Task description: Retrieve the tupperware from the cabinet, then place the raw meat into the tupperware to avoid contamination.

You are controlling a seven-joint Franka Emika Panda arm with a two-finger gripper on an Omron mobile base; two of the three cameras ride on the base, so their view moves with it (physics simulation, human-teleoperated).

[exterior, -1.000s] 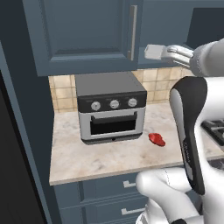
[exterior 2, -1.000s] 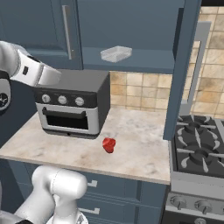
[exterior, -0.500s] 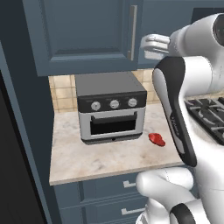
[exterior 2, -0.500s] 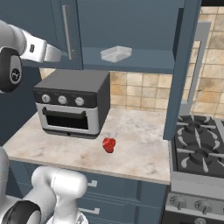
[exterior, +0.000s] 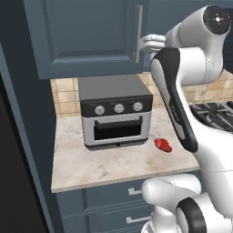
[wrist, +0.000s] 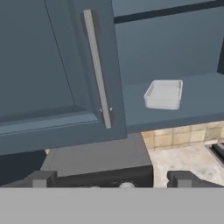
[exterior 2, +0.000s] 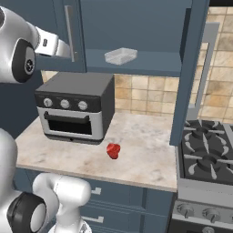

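Observation:
The tupperware (exterior 2: 120,55) (wrist: 163,94), a shallow pale translucent box, sits on the open shelf of the cabinet (exterior 2: 136,27). The cabinet's right door (exterior 2: 191,68) stands swung open, while its left door (exterior: 86,36) is closed. My gripper (wrist: 111,179) (exterior: 150,43) is open and empty, raised in front of the closed door's silver handle (wrist: 97,68), left of the tupperware and apart from it. The raw meat (exterior: 163,144) (exterior 2: 113,150), a small red lump, lies on the marble counter (exterior 2: 145,154) in front of the toaster oven's right side.
A grey toaster oven (exterior: 116,111) stands on the counter under the cabinet. A gas stove (exterior 2: 207,159) adjoins the counter on the right. Blue drawers (exterior: 113,200) run below the counter edge. My own arm (exterior: 182,104) rises between the base and the counter.
My arm has lifted and folded, carrying the hand up and a little left toward the closed door's handle. Tupperware and meat have not moved.

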